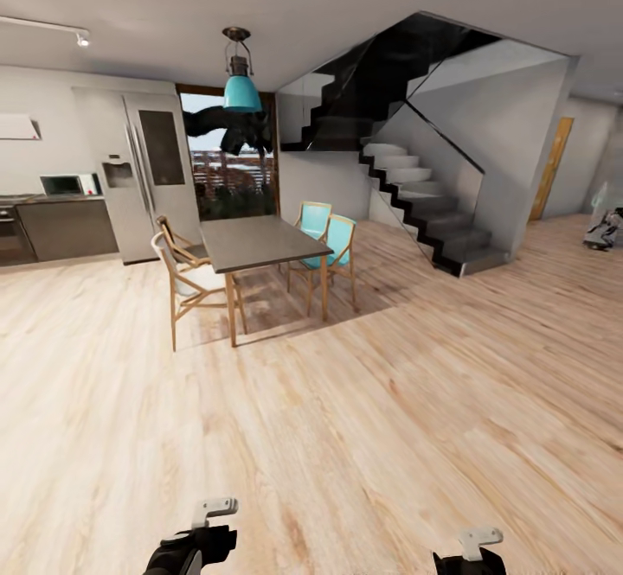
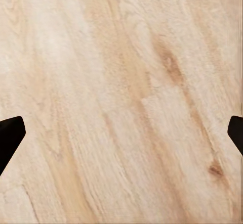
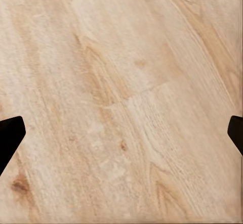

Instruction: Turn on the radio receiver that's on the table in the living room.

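Head view takes in a wide run of light wood floor; far across it, left of centre, stands a dark-topped dining table on wooden legs; this is not the low grey table of the task, and I cannot see the radio receiver from here. Two turquoise chairs sit on the table's right side, two wooden armchairs on its left; a teal pendant lamp hangs above it, with a window behind. Far left, a tall grey refrigerator and a dark kitchen counter with a microwave on top; to the right of centre, a dark staircase climbs behind glass, and a yellowish door shows far right.

Down at the near edge, the left gripper and right gripper hang low over the boards; in the left wrist view the left gripper's dark fingertips sit at opposite edges, spread wide with bare floor between; in the right wrist view the fingertips are the same, spread apart, nothing held.
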